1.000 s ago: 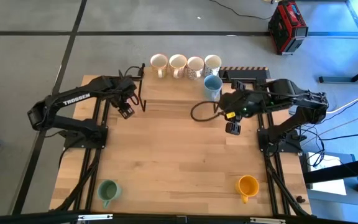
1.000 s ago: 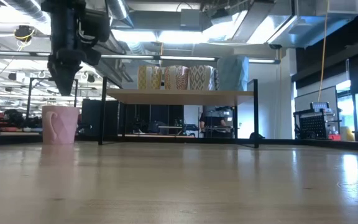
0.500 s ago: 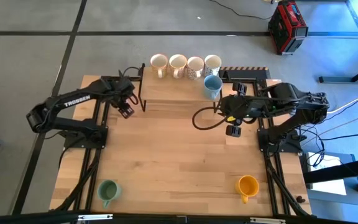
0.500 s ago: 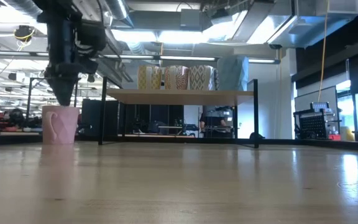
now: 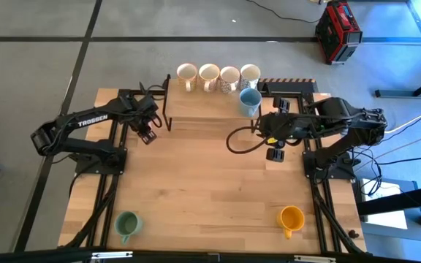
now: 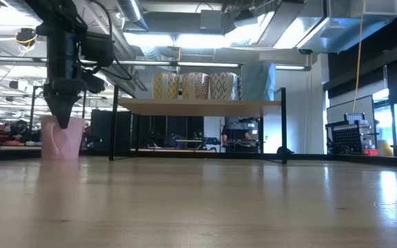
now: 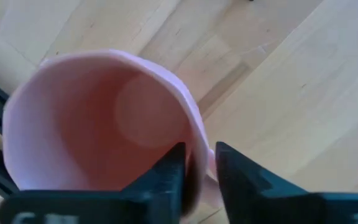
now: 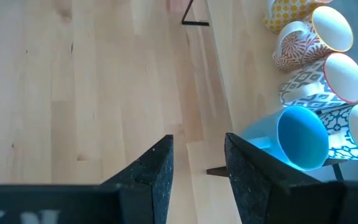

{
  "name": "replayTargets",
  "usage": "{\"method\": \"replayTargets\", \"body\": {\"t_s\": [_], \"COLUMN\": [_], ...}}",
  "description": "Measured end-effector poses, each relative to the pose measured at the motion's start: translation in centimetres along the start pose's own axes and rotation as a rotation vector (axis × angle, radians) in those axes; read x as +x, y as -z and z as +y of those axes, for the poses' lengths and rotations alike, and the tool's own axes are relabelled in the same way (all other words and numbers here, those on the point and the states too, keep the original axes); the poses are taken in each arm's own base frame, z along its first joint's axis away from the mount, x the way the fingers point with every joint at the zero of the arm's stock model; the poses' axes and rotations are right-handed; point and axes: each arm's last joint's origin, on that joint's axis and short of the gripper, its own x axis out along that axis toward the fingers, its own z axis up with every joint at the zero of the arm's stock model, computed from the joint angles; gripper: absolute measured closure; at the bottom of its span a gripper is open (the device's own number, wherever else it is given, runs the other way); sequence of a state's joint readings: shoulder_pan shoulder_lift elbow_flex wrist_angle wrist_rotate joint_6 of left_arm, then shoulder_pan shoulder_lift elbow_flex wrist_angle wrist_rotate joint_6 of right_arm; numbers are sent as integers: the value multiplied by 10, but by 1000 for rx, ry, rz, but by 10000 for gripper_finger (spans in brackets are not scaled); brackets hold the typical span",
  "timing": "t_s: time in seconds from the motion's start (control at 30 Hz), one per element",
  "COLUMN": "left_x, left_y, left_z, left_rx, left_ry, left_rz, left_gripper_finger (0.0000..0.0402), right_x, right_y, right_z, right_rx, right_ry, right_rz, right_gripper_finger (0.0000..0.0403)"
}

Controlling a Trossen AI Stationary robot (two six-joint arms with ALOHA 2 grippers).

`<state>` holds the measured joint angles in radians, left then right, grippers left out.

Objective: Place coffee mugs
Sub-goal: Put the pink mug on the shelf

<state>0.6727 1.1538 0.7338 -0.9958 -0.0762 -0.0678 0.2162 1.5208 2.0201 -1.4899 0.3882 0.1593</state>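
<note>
The wooden counter (image 5: 210, 183) carries a low shelf (image 5: 218, 102) along its far edge. On that shelf four patterned cream mugs (image 5: 218, 75) stand in a row, and a blue mug (image 5: 250, 101) sits just in front of the row's right end.

The left arm (image 5: 86, 124) reaches toward the shelf's left end. Its left end effector (image 7: 197, 168) is down over the pink mug (image 7: 104, 124), which stands on the counter near the shelf's left leg. One finger is inside the mug and the other outside, with the rim wall between them; the gap is narrow, but whether they are clamped on the wall cannot be told.

The right arm (image 5: 335, 120) lies across the right side of the counter. Its right end effector (image 8: 197, 162) hangs over bare wood near the blue mug, fingers apart and holding nothing.

At the near edge, a green mug (image 5: 127, 224) stands at the left and an orange mug (image 5: 291, 218) at the right, well apart.
</note>
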Motion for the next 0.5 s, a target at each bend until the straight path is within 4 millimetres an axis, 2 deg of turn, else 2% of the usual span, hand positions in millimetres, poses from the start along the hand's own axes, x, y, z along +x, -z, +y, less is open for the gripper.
{"method": "replayTargets", "body": {"t_s": [0.17,0.3,0.5], "left_x": [0,-4,-38], "left_y": [0,2,0], "left_z": [-3,-10,-38], "left_rx": [11,-7,9], "left_ry": [20,28,52], "left_rz": [0,28,10], "left_gripper_finger": [384,383,386], "right_x": [-4,-8,-6], "right_y": [2,3,9], "right_z": [12,18,34], "right_rx": [-39,-47,-84], "right_ry": [-43,-30,-38], "right_rz": [-9,-22,-10], "right_gripper_finger": [270,270,270]}}
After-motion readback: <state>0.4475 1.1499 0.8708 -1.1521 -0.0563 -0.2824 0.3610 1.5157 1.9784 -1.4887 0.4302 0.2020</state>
